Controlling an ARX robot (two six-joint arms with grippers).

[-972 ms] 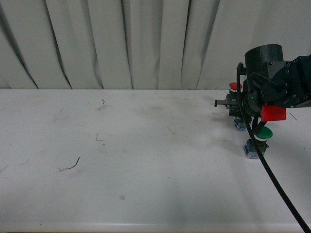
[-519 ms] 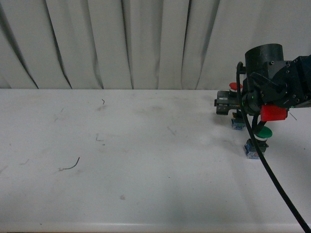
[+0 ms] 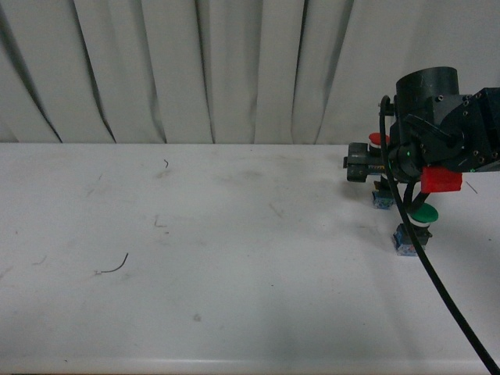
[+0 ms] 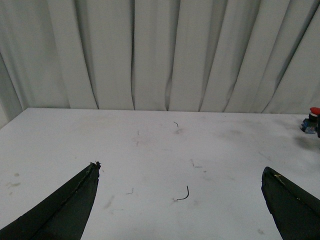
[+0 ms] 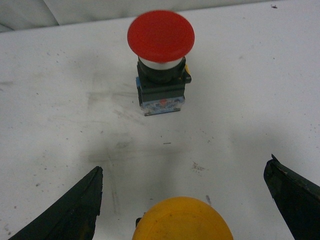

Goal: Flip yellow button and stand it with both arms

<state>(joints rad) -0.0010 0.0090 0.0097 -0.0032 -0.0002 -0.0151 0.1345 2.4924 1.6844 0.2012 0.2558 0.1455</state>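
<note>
The yellow button (image 5: 182,221) shows its round yellow cap at the near edge of the right wrist view, between the two open fingers of my right gripper (image 5: 185,165), which touch nothing. In the front view only its blue base (image 3: 382,200) shows, under my right gripper (image 3: 359,167); the cap is hidden by the arm. My left gripper (image 4: 180,167) is open and empty over the bare table, far from the buttons. The left arm is out of the front view.
A red-capped button (image 5: 161,35) stands upright just beyond the yellow one and also shows in the front view (image 3: 378,139). A green-capped button (image 3: 426,212) stands nearer, under the right arm. A black cable (image 3: 445,297) trails towards the front right. The white table (image 3: 195,258) carries small wire scraps.
My right gripper has risen slightly over the yellow button, so the blue base shows more clearly below it. The yellow button has shifted slightly; the other buttons have not moved.
</note>
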